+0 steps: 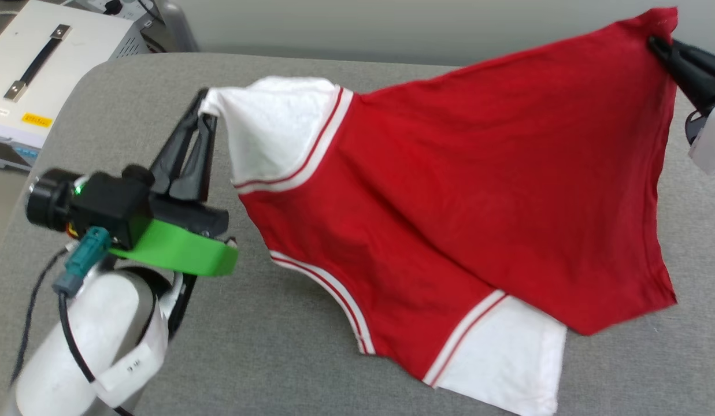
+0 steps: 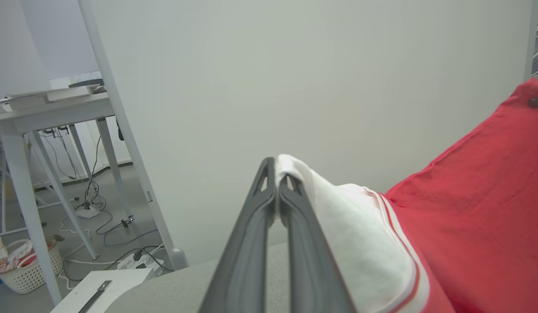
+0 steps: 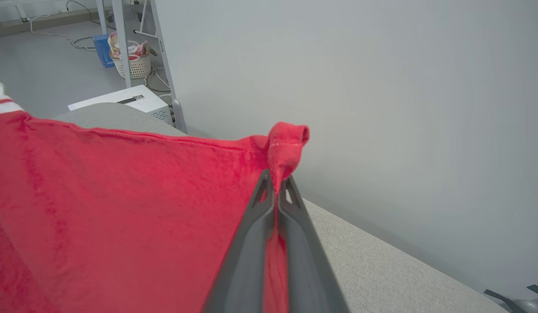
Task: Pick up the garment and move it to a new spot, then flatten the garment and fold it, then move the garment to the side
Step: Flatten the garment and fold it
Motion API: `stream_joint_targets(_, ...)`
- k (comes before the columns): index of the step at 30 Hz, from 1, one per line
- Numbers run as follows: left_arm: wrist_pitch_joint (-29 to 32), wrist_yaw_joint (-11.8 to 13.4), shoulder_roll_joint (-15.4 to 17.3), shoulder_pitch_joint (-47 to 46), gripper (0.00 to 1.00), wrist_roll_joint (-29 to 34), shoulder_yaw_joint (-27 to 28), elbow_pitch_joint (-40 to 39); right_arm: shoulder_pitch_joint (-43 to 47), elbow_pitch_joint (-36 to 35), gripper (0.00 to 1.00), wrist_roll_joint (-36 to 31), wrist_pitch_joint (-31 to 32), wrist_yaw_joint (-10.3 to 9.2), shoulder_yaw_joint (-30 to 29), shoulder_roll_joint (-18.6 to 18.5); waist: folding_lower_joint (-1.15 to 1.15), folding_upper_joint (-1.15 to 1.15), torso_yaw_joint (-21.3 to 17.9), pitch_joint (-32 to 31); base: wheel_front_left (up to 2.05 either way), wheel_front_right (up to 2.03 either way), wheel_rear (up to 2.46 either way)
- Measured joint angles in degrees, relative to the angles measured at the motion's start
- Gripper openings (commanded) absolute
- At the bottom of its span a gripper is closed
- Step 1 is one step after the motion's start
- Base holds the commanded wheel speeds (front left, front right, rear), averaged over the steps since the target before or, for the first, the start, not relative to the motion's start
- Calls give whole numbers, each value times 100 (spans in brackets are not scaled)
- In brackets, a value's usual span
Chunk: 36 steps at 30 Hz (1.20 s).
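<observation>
The garment is a red jersey with white sleeves and red-white striped trim, stretched above the grey table between both grippers. My left gripper is shut on the tip of one white sleeve; in the left wrist view its fingers pinch that white cloth. My right gripper is shut on a red corner of the garment at the upper right; the right wrist view has the red cloth bunched between its fingers. The other white sleeve lies on the table in front.
A white equipment box with a black handle stands off the table's far left corner. A pale wall rises behind the table. On the floor to the left are white table legs, cables and a basket.
</observation>
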Motion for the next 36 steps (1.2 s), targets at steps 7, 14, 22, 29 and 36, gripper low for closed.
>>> stream_joint_targets(7,345,-324,207,-1300,0,4,199,-75,5,-438,0,-198,-231,-1,-871,-19,0,0,-319,-151,0,0,0)
stream_joint_targets(14,541,-680,201,-2585,0,7,177,221,3,-746,0,-668,-203,-1,-1693,241,0,0,-481,-19,0,0,0)
stream_joint_targets(22,671,-1018,-35,-4162,0,96,20,959,-515,-798,0,-1125,269,-1,-2247,652,0,0,-557,488,0,0,0)
stream_joint_targets(29,630,-1280,-200,-5881,0,307,-76,1929,-1950,-116,0,-1440,457,-1,-2336,877,0,0,-626,1145,0,0,0)
stream_joint_targets(36,309,-1404,-490,-7498,0,308,-132,3050,-3501,753,0,-1731,260,-1,-2259,1033,1,0,-672,1797,0,0,0)
